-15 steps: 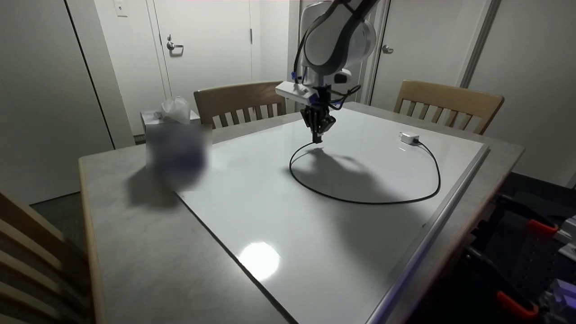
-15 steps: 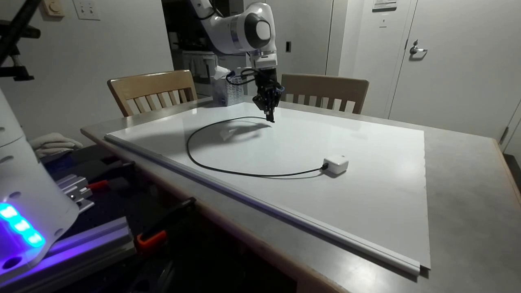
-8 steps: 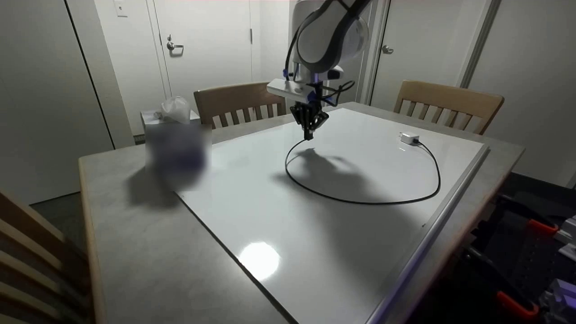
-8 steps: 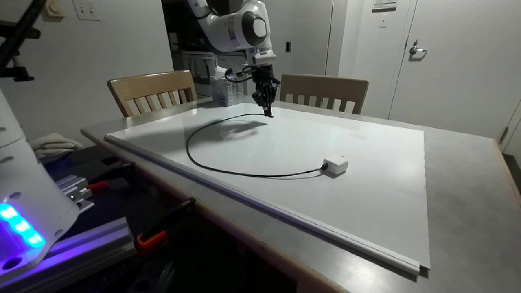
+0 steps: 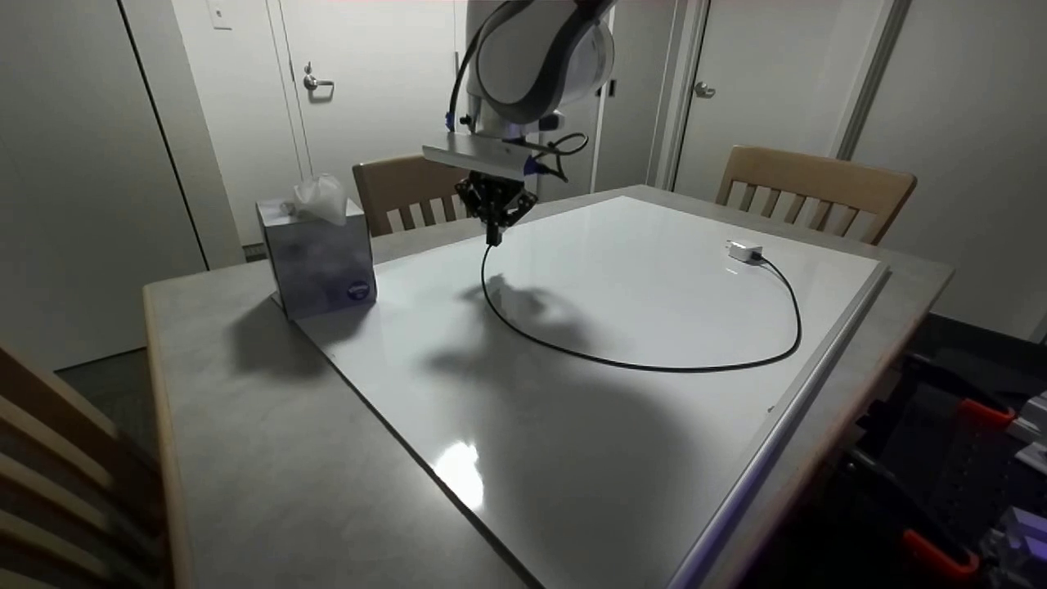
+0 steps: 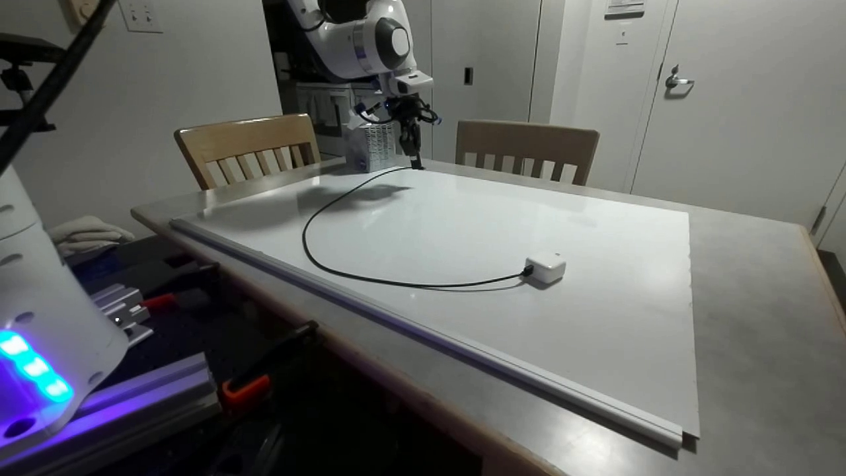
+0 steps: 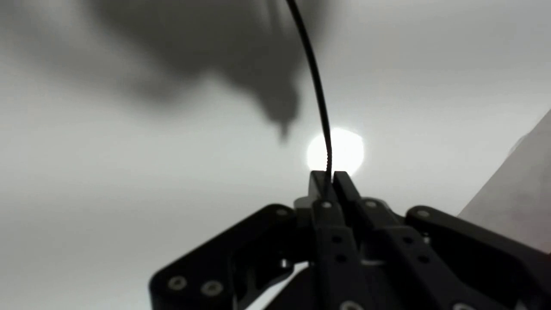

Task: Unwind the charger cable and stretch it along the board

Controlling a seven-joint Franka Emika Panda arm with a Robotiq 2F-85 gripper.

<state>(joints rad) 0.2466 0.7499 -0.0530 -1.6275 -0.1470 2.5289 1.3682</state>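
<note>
Gripper (image 7: 330,177) has charger cable (image 5: 679,370) pinched above the board (image 6: 628,330), and from where I stand the rest sweeps in one wide open curve over the board to the white plug block (image 6: 546,267) resting there, tissue box (image 5: 321,266) at a board corner

Looks like a home: wooden chairs (image 6: 527,139), table (image 6: 760,284), oven (image 6: 332,109).
</note>
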